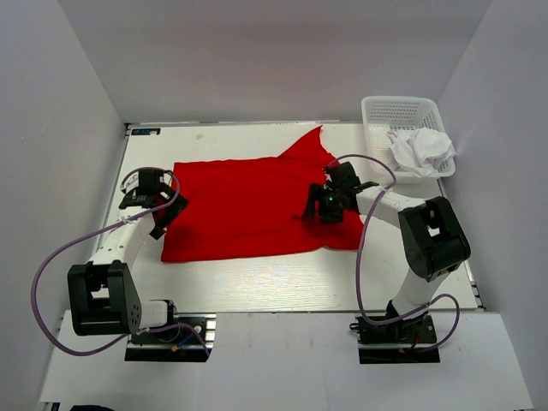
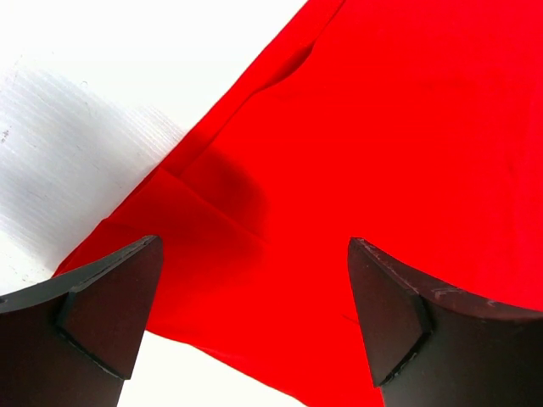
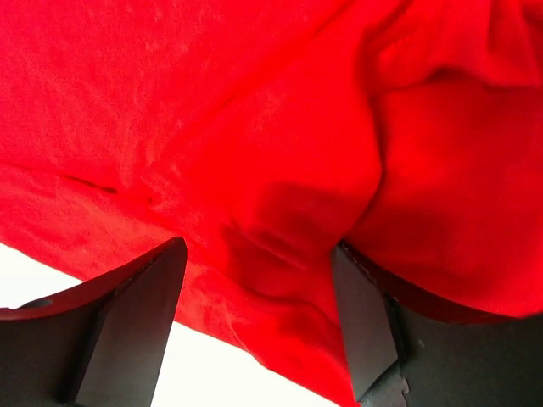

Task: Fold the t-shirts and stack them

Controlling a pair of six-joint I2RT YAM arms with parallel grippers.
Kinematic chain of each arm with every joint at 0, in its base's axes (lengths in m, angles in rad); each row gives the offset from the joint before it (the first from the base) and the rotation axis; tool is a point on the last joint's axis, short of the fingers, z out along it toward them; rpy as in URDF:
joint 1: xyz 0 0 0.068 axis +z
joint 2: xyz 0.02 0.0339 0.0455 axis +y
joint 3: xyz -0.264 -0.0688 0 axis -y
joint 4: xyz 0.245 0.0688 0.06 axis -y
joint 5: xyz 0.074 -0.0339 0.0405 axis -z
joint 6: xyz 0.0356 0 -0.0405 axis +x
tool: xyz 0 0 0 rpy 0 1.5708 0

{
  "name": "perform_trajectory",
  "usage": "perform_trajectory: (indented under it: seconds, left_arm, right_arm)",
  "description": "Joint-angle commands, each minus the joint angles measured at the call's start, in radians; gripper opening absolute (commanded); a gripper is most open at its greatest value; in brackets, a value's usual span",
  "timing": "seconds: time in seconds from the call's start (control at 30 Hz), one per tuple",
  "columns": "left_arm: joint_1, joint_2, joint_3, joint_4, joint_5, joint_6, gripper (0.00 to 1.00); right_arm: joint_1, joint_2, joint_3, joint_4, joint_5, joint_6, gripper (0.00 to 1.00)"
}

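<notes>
The red t-shirt lies spread across the middle of the table, one corner pointing to the back right. It fills most of the left wrist view and the right wrist view. My left gripper is open over the shirt's left edge. My right gripper is open over the shirt's right part, where cloth bunches up between the fingers; a fold lies beneath the right finger. The white t-shirt lies crumpled in the basket.
A white mesh basket stands at the back right corner. The white table shows in front of the shirt. Grey walls enclose the table on three sides. Purple cables loop from both arms.
</notes>
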Motion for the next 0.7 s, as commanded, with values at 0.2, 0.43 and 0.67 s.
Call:
perform_trajectory:
  seconds: [0.2,0.43,0.67]
  left_arm:
    - [0.006,0.001,0.004,0.013,-0.011,-0.006,1.0]
    - [0.006,0.012,0.014,0.013,-0.011,-0.006,1.0]
    - [0.015,0.012,0.014,0.013,-0.002,0.003,1.0]
  right_arm:
    - [0.003,0.023,0.089,-0.042,0.082,0.02,0.35]
    - [0.003,0.057,0.131,-0.045,0.068,0.019,0.0]
    - [0.009,0.075,0.208,-0.01,0.039,0.008,0.0]
